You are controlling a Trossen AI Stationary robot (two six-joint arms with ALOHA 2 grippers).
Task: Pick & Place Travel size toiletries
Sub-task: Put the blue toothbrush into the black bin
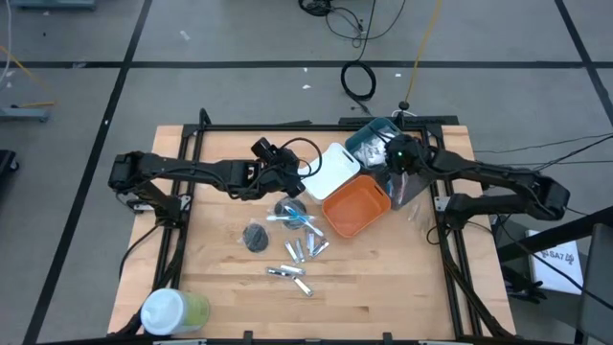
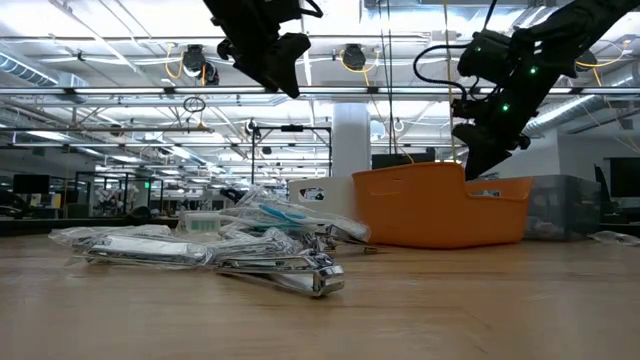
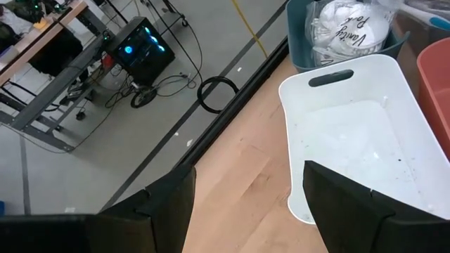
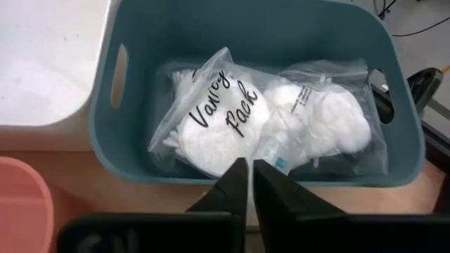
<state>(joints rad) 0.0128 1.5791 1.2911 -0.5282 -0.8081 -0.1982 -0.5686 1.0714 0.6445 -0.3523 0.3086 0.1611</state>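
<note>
Toiletries (image 1: 292, 244) heaped mid-table, below the bins, none grasped. Left gripper (image 1: 287, 179) raised above the heap's upper edge, beside white bin (image 1: 330, 171), fingers (image 3: 348, 204) spread, empty. Orange bin (image 1: 356, 206) right of heap. Right gripper (image 4: 250, 184) over teal bin (image 4: 140, 42), fingers pinched together, empty.

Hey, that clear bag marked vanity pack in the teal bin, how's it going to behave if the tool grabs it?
The vanity pack bag looks like thin, wrinkled clear plastic, so it will probably be floppy and sag. Its white fluffy filling suggests it is light for its bulk. The glossy film may slip, and it lies against a second bag in the teal bin, so that one might drag along.
</note>
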